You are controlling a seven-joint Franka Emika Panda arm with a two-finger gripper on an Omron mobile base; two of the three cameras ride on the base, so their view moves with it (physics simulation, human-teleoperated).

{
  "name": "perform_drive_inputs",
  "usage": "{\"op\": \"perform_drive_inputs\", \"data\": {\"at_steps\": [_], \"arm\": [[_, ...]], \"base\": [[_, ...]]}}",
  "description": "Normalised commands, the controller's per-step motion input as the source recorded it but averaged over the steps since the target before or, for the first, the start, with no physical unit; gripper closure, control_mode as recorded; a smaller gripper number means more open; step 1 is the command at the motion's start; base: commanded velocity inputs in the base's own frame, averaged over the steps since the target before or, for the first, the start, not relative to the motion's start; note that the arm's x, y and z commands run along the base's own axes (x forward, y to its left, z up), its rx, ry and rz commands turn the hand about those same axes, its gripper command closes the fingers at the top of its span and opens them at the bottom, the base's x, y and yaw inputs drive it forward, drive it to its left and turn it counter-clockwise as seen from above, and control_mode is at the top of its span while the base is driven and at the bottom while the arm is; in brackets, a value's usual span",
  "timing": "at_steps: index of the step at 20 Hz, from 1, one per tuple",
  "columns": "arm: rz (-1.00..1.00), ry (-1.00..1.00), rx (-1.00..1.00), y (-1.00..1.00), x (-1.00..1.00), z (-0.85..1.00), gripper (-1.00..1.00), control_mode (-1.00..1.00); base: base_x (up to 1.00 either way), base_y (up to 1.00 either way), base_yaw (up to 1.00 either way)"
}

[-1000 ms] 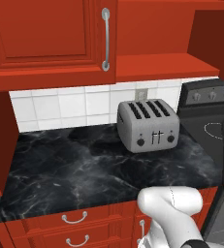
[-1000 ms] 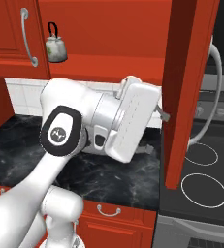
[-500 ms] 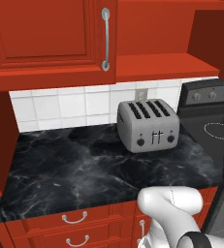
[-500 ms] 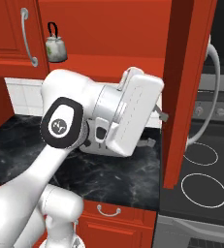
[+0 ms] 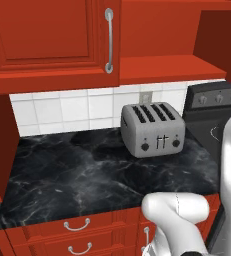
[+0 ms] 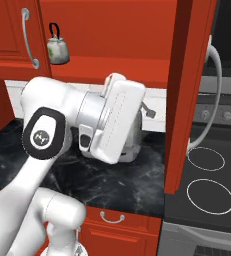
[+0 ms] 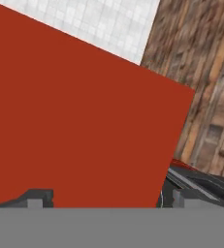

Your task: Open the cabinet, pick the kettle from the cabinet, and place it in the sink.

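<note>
Kettle (image 6: 57, 49) sits upper left of right base view on open cabinet (image 6: 137, 65) shelf; looks light, rigid, glossy/slippy, so grab thin hoop handle; gripper (image 7: 104, 197) jaws wide, empty.

toaster (image 6: 132, 145) mostly behind the arm, kettle (image 6: 57, 47) markings too small

No readable text anywhere; the kettle (image 6: 57, 49) at upper left of the right base view carries a mark, perhaps floral, too small to read
</note>
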Motion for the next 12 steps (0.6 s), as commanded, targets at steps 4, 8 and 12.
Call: {"op": "perform_drive_inputs", "data": {"at_steps": [4,8,12], "arm": [[0.29,0.12,-0.01,0.45,-0.05,0.04,-1.0,-1.0],[0.37,0.18,-0.11,0.5,-0.04,0.1,-1.0,-1.0],[0.39,0.27,-0.16,0.51,-0.04,0.14,-1.0,-1.0]], "base": [[0.0,0.0,0.0],[0.0,0.0,0.0],[0.0,0.0,0.0]]}}
